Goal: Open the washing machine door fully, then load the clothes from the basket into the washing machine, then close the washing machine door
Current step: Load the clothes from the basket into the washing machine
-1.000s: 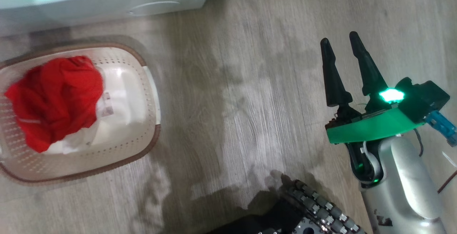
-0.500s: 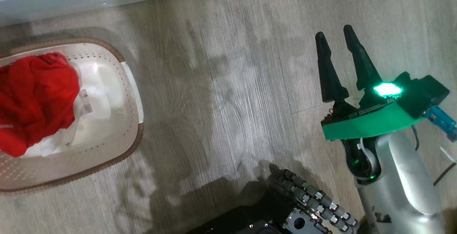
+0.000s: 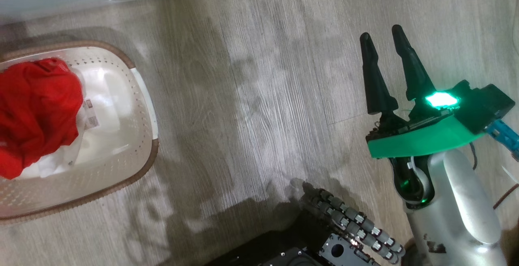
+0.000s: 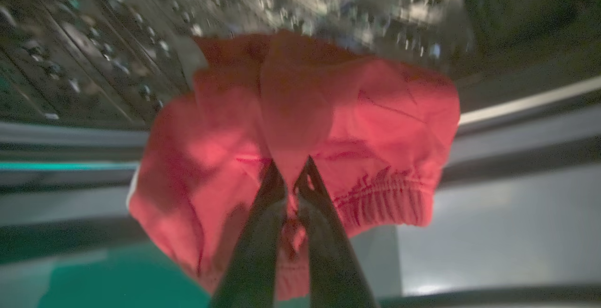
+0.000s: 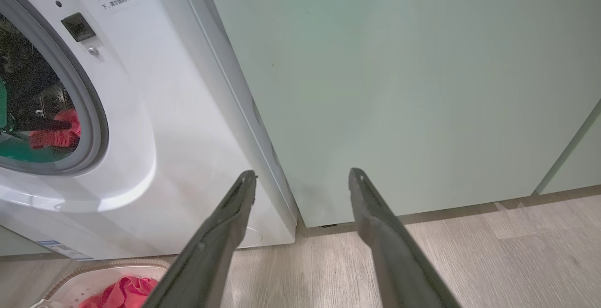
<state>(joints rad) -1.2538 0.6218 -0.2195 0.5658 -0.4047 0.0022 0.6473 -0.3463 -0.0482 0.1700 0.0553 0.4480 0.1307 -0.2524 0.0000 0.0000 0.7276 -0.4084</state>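
One red garment (image 4: pixel 338 111) is pinched between tips of left gripper (image 4: pixel 291 172); right gripper (image 3: pixel 380 31) open.

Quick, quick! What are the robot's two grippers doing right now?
Left gripper: closed, pinching a red garment.
Right gripper: open, holding nothing.

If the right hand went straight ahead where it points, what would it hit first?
Probably the pale green cabinet, just beside the washing machine; the right hand aims there, though depth is unclear.
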